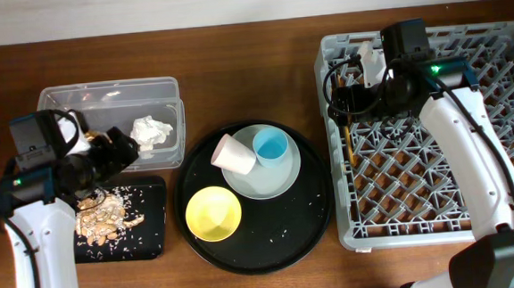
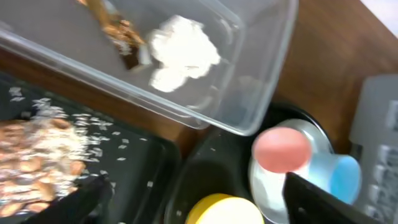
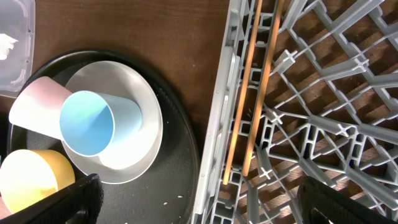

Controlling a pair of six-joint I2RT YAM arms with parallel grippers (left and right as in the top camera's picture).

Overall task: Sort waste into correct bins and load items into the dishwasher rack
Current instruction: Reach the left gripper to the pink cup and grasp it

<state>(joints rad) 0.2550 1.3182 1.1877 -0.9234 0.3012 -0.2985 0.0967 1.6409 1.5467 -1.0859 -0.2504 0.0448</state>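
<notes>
My left gripper (image 1: 123,150) (image 2: 199,205) is open and empty, above the near edge of the clear tub (image 1: 111,90) (image 2: 261,93). The tub holds the white tissue (image 1: 152,131) (image 2: 183,50) and a gold-brown crinkled piece (image 2: 115,28). Food scraps (image 1: 105,211) (image 2: 31,162) lie on the flat black tray (image 1: 151,240). My right gripper (image 1: 348,98) (image 3: 202,205) is open and empty over the left edge of the grey rack (image 1: 502,57) (image 3: 311,124). The chopsticks (image 1: 348,143) (image 3: 256,93) lie inside the rack. The pink cup (image 1: 232,153) (image 3: 34,106) and blue cup (image 1: 270,146) (image 3: 90,121) rest on the pale plate (image 1: 263,175) (image 3: 140,149).
The plate and the yellow bowl (image 1: 213,213) (image 3: 31,174) sit on a large round black tray (image 1: 255,251) between the bins and the rack. Loose rice grains are scattered on it. The pink cup lies on its side.
</notes>
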